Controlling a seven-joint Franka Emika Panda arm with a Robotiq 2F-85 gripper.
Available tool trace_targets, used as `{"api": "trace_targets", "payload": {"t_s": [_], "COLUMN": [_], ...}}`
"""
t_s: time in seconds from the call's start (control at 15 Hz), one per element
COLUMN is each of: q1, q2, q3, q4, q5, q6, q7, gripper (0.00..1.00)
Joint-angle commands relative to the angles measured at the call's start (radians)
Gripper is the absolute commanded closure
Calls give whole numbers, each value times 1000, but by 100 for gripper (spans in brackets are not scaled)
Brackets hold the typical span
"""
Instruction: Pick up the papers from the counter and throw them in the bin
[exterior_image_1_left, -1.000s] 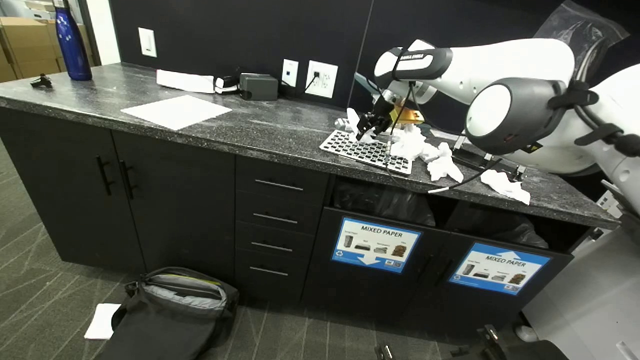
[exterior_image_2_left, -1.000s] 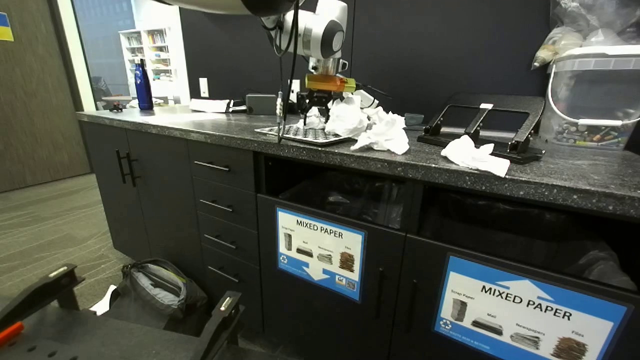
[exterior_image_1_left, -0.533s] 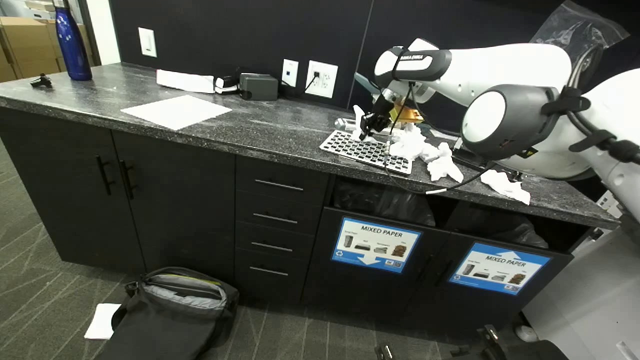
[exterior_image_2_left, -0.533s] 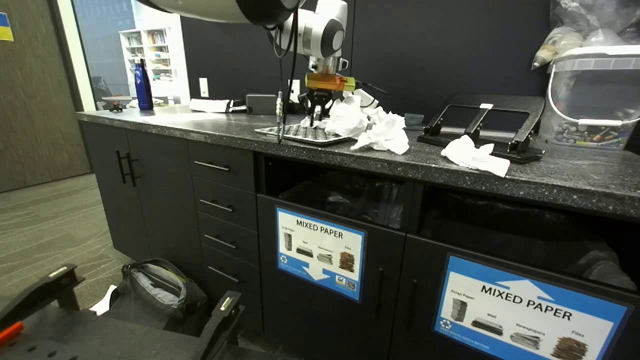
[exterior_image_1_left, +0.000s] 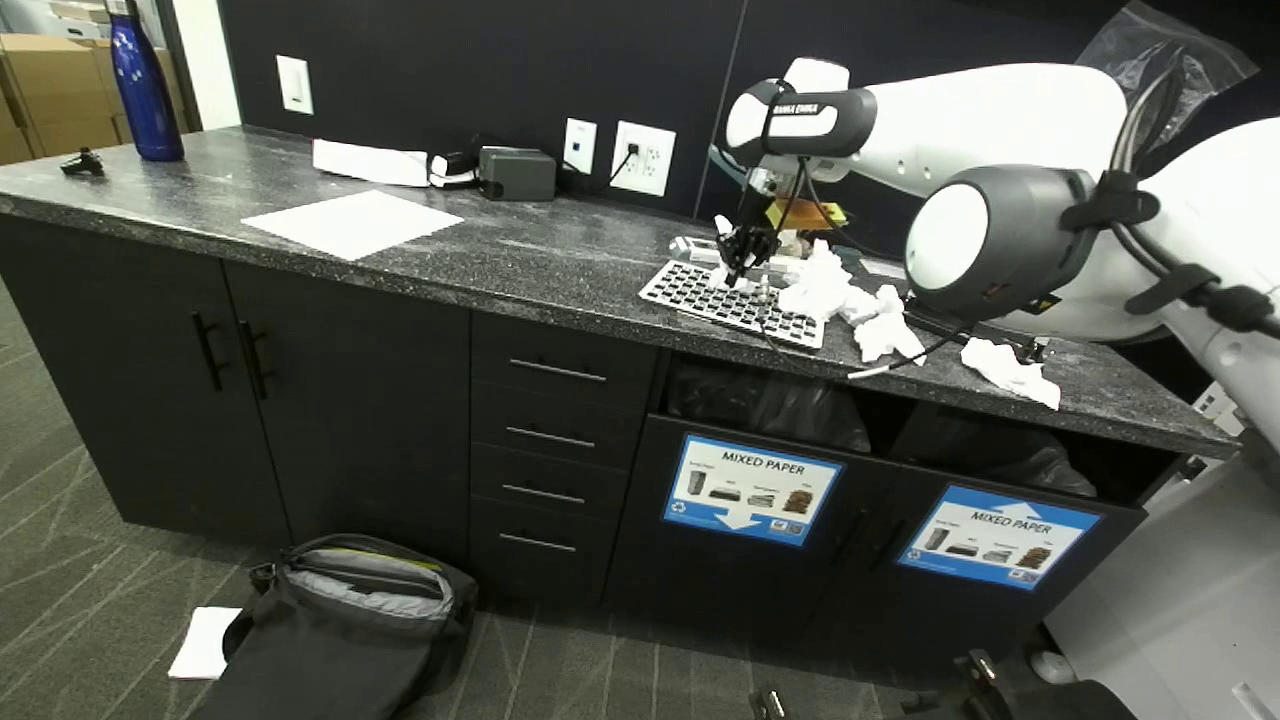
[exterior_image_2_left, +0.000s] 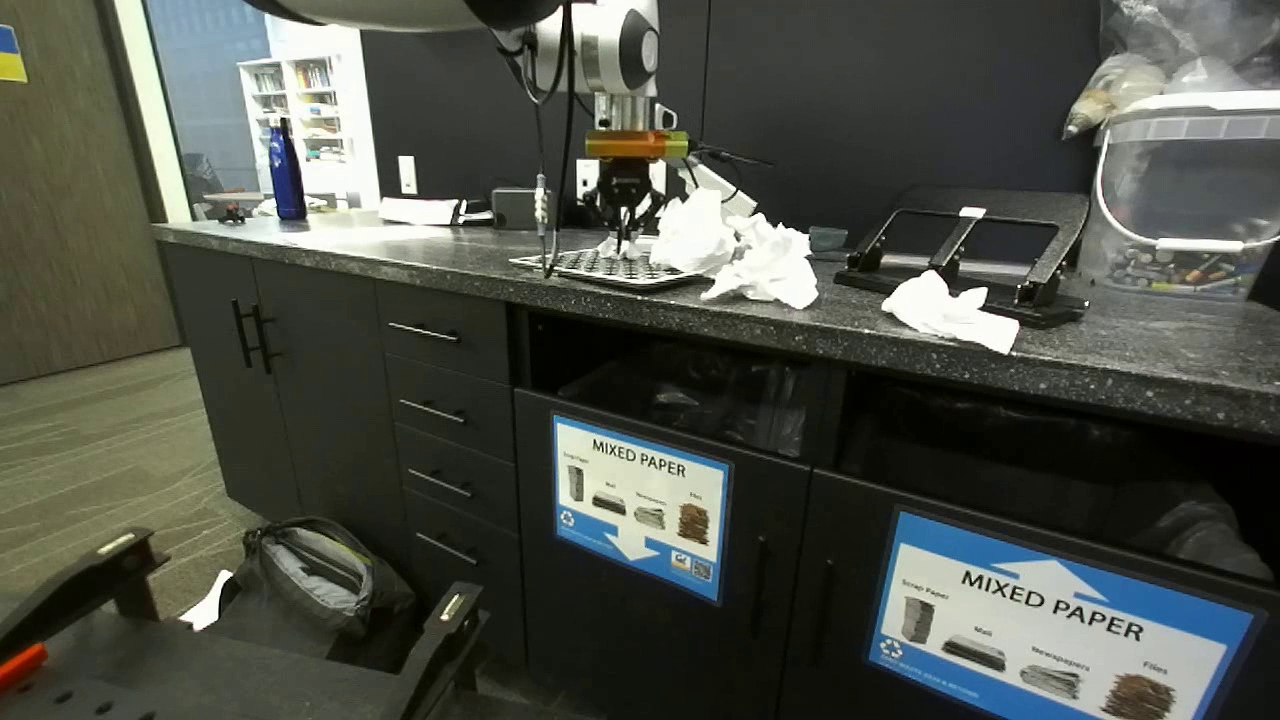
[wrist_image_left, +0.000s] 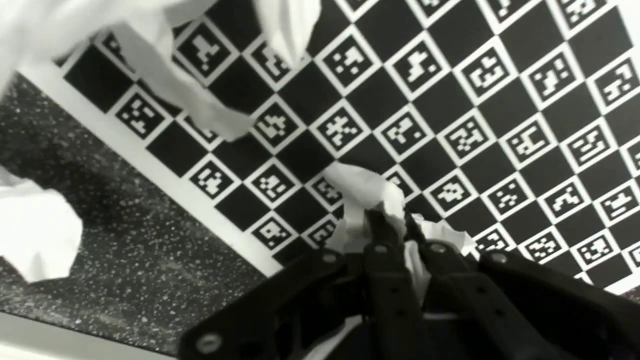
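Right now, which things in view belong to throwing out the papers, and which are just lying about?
Part of the job:
gripper
paper wad in its grip
other crumpled papers
counter
lined MIXED PAPER bins (which one, unclear)

Just lying about:
checkered mat
flat white sheet
blue bottle
black stand
dark bag

Lit softly and rather dimly in both exterior views, whitened by glare toward the left end of the counter (exterior_image_2_left: 1160, 345) near the blue bottle (exterior_image_2_left: 287, 172), and sunk almost to black in the bin openings (exterior_image_2_left: 1010, 450) below its front edge. Nearly overexposed on the papers (exterior_image_1_left: 884, 324) along that edge, and skewed out of true toward the picture's sides. Almost drained of colour in the wrist view, fairly crisp on the checkered mat (wrist_image_left: 345, 95) but blurred on the gripper (wrist_image_left: 397, 224) and the paper (wrist_image_left: 45, 30) nearest the lens.
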Motion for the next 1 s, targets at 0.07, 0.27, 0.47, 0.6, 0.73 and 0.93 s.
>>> {"api": "trace_targets", "payload": {"t_s": [0.07, 0.27, 0.47, 0.6, 0.73, 0.93], "q1": [107, 178, 228, 250, 259, 262], "q2": [-32, -55, -80, -93, -115, -153], "q3": [-47, -48, -48, -46, -39, -43], "q4": [-29, -46, -55, -67, -86, -145], "q5": [-61, -74, -80, -84, -81, -97], "q6": [-183, -321, -456, -552, -665, -824], "q7": [119, 199, 264, 260, 223, 164], "gripper": [98, 98, 98, 98, 98, 98]}}
